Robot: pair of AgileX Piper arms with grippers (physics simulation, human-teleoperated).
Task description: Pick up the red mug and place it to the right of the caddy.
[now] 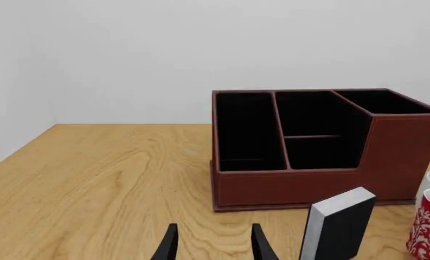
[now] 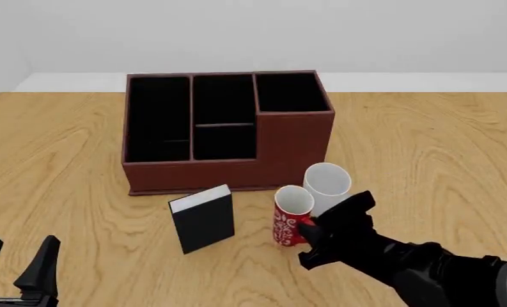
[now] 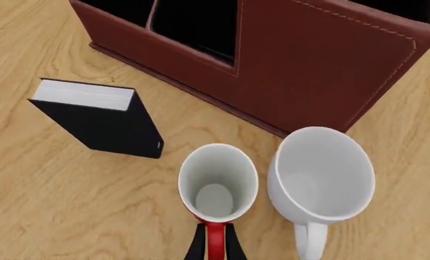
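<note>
Red mug upright, its handle pinched by right hand.

The red mug stands upright just beside the white mug, its red handle between the right end effector's fingertips. Behind them sits the caddy, and to their left an upright black book on the wooden surface.

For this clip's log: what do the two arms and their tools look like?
Both are plain matte black, with no markings, cables or sleeves visible. The right arm is chunky, built of rounded segments, ending in a blocky right tool. The left tool shows two thin, tapered black fingers like narrow blades.
</note>
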